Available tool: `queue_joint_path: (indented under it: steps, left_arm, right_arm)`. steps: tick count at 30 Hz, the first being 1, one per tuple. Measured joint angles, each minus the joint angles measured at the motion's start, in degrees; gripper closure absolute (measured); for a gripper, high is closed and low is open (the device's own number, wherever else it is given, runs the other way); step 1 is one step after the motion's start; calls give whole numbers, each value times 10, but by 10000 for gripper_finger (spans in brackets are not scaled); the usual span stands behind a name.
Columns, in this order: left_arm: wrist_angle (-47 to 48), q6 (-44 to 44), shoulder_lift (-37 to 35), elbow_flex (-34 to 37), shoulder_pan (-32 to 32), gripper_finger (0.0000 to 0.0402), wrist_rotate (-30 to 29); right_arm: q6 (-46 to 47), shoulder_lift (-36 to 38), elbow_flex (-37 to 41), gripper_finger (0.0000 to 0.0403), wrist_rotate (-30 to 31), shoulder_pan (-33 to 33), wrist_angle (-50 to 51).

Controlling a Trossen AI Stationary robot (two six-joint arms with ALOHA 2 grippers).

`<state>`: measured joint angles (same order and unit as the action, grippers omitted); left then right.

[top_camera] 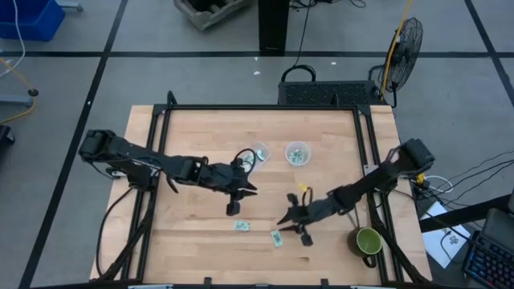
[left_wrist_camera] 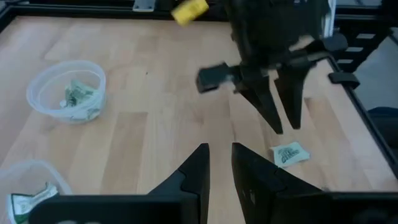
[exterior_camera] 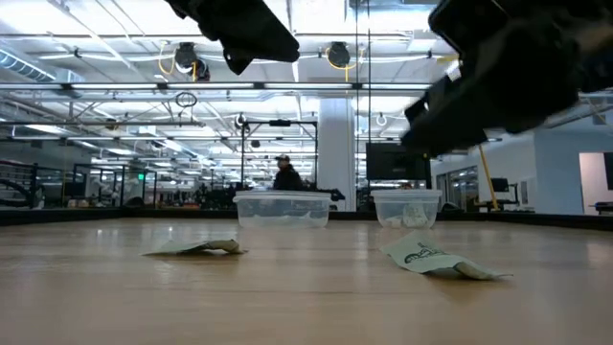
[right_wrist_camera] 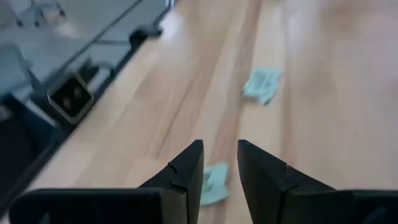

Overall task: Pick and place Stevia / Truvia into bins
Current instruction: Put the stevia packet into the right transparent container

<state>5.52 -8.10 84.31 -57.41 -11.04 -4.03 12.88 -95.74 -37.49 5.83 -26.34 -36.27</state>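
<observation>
Two pale green and white Stevia sachets lie flat on the wooden table: one point(top_camera: 242, 226) point(exterior_camera: 196, 248), the other point(top_camera: 276, 238) point(exterior_camera: 431, 259). Two clear cups point(top_camera: 257, 154) point(top_camera: 298, 152) stand at mid-table, each with sachets inside. A sachet point(left_wrist_camera: 31, 199) hangs at the left cup's rim. My left gripper point(top_camera: 241, 197) point(left_wrist_camera: 219, 152) hovers between the left cup and the nearer sachets, narrowly open and empty. My right gripper point(top_camera: 291, 223) point(right_wrist_camera: 219, 162) is open and empty. It hovers over one sachet point(right_wrist_camera: 214, 183), which shows between its fingers, apart from them.
A green mug point(top_camera: 368, 241) stands near the table's right near corner, beside the right arm. A black frame point(top_camera: 161, 120) runs around the table's edges. The right arm carries a yellow tag point(top_camera: 303, 189). Bare wood lies along the left and near sides.
</observation>
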Motion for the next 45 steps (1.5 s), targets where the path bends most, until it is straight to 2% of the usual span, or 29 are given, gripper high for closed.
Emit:
queue_joint_path:
  steps: [4,20,29,38,45]
  left_arm:
    - [-1,-19,0,0,-10,330,-18]
    - [-18,-27,0,0,-26,330,-20]
    - [-27,-26,0,0,-25,330,-41]
    - [-26,-21,0,0,-24,330,-51]
    - [-25,-21,0,0,-24,330,-51]
  right_arm:
    - [35,-54,-7,312,0,-17,-39]
    - [121,-146,-6,312,18,-7,-100]
    - [147,-161,-5,312,16,-12,-132]
    - [136,-161,-5,312,0,-12,-163]
    - [160,-160,-5,312,2,-12,-134]
